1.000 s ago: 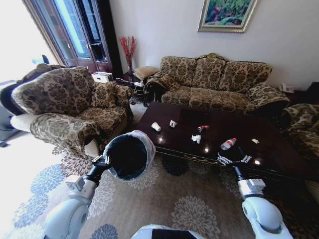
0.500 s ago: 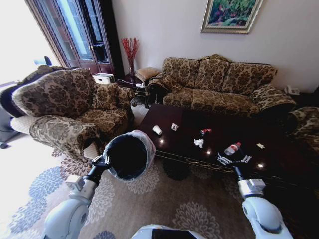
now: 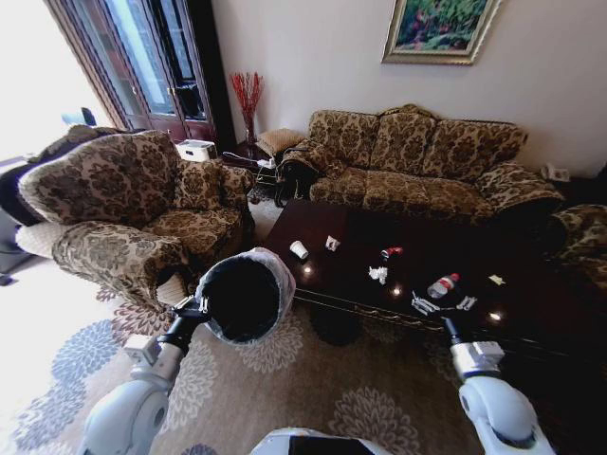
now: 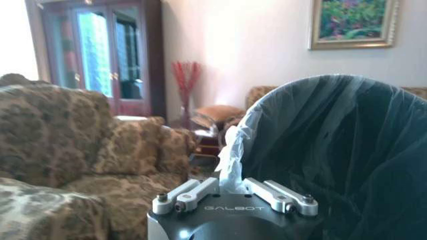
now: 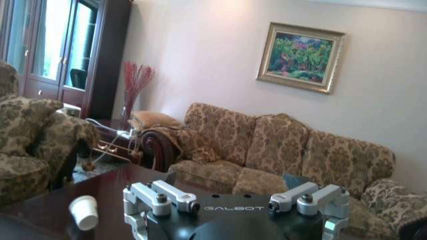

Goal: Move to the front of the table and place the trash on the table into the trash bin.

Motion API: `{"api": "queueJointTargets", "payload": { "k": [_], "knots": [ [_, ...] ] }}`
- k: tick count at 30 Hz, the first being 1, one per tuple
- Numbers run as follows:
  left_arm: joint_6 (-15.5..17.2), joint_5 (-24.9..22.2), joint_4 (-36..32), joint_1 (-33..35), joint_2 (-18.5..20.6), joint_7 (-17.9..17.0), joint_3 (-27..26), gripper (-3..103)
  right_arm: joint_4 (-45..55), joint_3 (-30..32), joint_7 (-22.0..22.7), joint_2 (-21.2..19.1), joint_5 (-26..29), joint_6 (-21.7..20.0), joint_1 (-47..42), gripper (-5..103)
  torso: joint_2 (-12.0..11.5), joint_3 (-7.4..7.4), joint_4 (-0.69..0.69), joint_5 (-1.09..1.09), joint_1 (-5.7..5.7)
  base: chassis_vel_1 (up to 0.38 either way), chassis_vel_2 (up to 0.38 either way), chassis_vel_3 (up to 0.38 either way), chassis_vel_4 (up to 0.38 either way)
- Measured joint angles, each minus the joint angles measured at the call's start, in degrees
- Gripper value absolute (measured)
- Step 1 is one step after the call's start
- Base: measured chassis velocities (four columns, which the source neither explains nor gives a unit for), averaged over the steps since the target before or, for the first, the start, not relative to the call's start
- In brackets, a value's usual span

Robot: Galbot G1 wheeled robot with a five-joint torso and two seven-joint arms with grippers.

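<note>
Just beyond right gripper (image 3: 442,305): trash (image 3: 442,285).

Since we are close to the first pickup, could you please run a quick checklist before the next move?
1. Trash bin gripped by the left hand, which is shut on its bag-lined rim: ok.
2. Right hand open and empty, at the table's near edge: ok.
3. Bin opening unobstructed: ok.
4. Trash present on the table: paper cup, bottle, red can, paper wad: ok.
5. Bottle within reach: cannot tell.
</note>
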Motion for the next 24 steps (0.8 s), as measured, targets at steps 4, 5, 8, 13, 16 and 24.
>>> {"api": "queueJointTargets", "payload": {
  "k": [4,5,8,13,16,24],
  "knots": [
    [-8.4,3.0,0.9,3.5,-1.7,-4.3,0.1,1,7.8,-1.5,0.1,3.2,-0.8,-4.1,-2.8,100,0.0,0.0,0.02,-0.05,0.0,0.0,0.0,0.0,0.0],
    [-8.4,3.0,0.9,3.5,-1.7,-4.3,0.1,1,7.8,-1.5,0.1,3.2,-0.8,-4.1,-2.8,100,0.0,0.0,0.02,-0.05,0.0,0.0,0.0,0.0,0.0],
    [-6.8,4.5,1.1,3.8,-1.5,-4.3,-0.5,1,8.1,-1.5,-1.4,3.6,0.4,-4.3,-2.8,100,0.0,-0.01,0.01,0.0,-0.02,0.0,0.0,0.0,0.0],
    [-3.7,6.2,1.5,2.7,-0.4,-3.7,-0.8,1,7.8,-1.1,-2.8,3.5,0.4,-4.5,-2.8,100,0.0,0.0,-0.01,0.0,-0.01,0.0,0.0,0.0,0.0],
    [-2.3,6.6,2.4,1.9,0.5,-3.1,-0.6,1,5.9,0.3,-4.1,3.0,0.7,-4.8,-2.4,100,0.0,0.0,-0.01,-0.02,0.0,0.0,0.0,0.0,0.0],
    [-4.6,6.3,3.3,1.4,-0.3,-3.6,0.3,1,-2.6,3.7,-7.3,-0.6,4.9,1.4,-0.6,100,0.0,0.0,-0.01,0.0,0.0,0.0,0.0,0.0,0.0]
  ]
}}
